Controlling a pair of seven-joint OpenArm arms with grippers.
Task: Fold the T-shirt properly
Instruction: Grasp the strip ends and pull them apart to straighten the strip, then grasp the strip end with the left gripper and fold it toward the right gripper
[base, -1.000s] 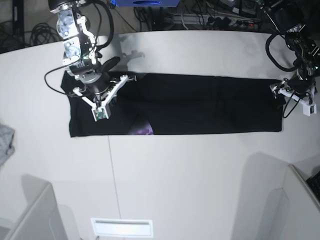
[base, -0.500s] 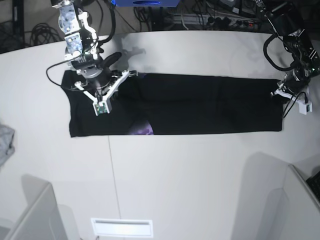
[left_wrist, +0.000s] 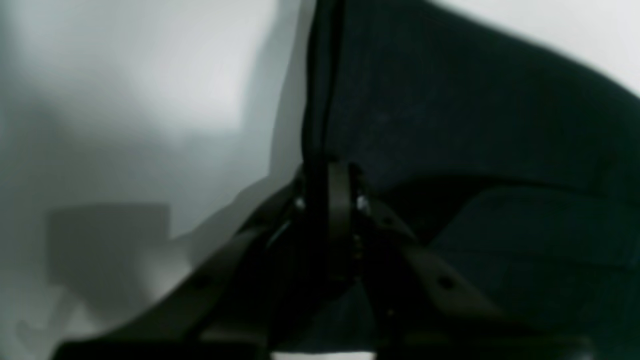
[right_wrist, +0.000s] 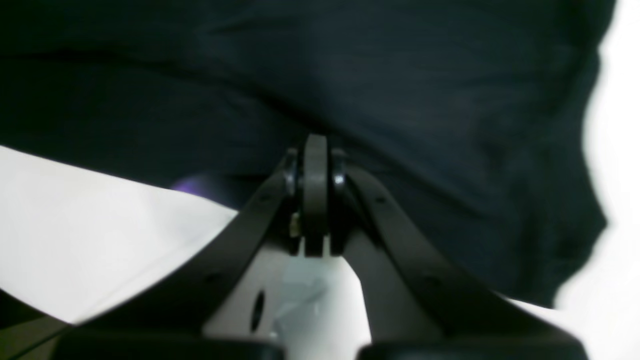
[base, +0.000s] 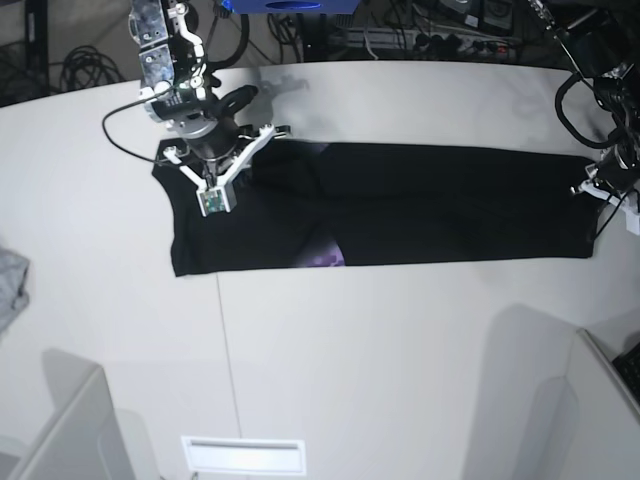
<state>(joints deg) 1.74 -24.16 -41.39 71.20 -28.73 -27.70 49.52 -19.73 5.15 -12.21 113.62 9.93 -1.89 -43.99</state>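
Honestly, my worry is the T-shirt (base: 400, 205) slipping out of one pinch. It's a long black strip across the white table (base: 400, 350), and both grippers are clamped shut on the cloth: right gripper (right_wrist: 315, 150) on one end, left gripper (left_wrist: 330, 175) on the opposite edge. If one arm pulls harder, the thin fold could pop free. The wrist cams show those pinches; the base view and the right wrist cam show the purple print (base: 330, 258) peeking out.
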